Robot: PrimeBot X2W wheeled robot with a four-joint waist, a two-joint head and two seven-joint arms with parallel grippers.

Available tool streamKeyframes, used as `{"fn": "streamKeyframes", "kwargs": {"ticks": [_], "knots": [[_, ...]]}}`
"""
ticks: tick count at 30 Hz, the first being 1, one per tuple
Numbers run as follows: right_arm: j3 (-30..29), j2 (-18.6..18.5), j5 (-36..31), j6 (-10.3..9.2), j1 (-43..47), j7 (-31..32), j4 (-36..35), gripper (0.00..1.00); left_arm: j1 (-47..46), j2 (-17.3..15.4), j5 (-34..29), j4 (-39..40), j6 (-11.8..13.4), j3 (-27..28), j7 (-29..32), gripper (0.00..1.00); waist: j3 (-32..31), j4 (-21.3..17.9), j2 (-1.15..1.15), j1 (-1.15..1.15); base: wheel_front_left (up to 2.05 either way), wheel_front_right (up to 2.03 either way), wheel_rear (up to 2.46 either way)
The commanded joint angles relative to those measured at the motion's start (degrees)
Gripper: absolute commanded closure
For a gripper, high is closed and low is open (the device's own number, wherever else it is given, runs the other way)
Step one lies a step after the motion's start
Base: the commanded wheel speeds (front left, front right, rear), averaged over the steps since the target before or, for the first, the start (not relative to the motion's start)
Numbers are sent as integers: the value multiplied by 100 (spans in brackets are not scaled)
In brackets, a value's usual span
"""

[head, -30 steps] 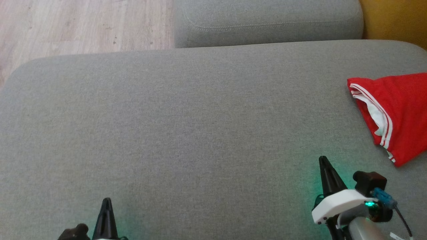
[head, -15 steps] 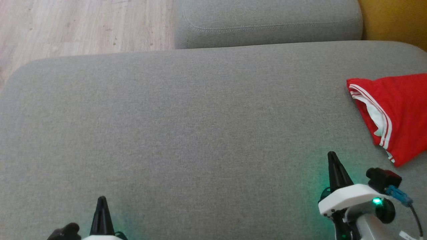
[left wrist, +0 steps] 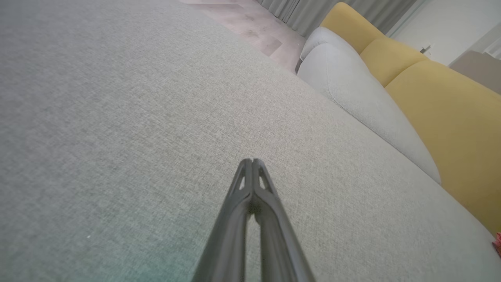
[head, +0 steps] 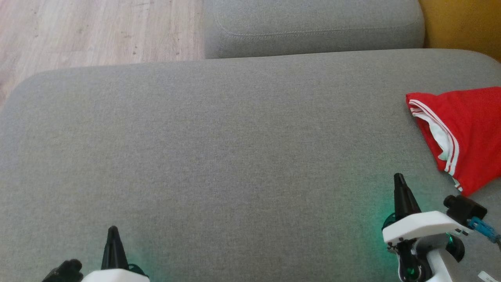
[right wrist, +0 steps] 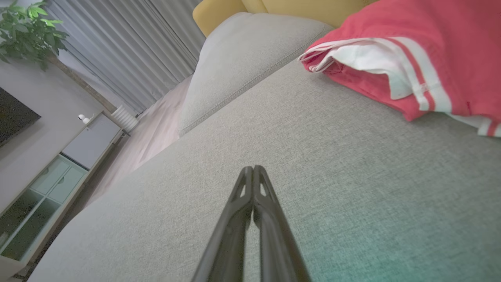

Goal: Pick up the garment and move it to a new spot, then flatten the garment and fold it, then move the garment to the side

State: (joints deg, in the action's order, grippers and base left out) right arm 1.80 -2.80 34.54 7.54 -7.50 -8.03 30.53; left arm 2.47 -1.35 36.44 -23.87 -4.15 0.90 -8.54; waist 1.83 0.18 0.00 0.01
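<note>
Head view: I see my left pincer and right pincer over the sofa, fingers pressed together, holding nothing; the garment lies near the right pincer's right.

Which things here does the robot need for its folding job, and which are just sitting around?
For the job:
- red garment
- grey sofa seat that it lies on
- left gripper and right gripper, both shut

Just sitting around:
- grey back cushion
- yellow cushion
- wood floor
- plant
- curtains
- cabinet
</note>
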Motion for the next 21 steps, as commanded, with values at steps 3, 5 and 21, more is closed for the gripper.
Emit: {"fn": "streamKeyframes", "kwargs": {"ticks": [3,5,21], "knots": [[-23,-21,301,-2,-134,57,-267,100,-290,-60,282,214,-69,131,74,100,-6,-1,0,0,0,0,0],[-42,-21,431,-2,-128,90,-300,100,-304,-62,408,233,-75,142,108,100,-10,-1,0,0,0,0,0],[-197,-18,1473,-3,-77,356,-564,100,-414,-80,1417,379,-126,224,381,100,-40,-4,0,0,0,0,0]]}}
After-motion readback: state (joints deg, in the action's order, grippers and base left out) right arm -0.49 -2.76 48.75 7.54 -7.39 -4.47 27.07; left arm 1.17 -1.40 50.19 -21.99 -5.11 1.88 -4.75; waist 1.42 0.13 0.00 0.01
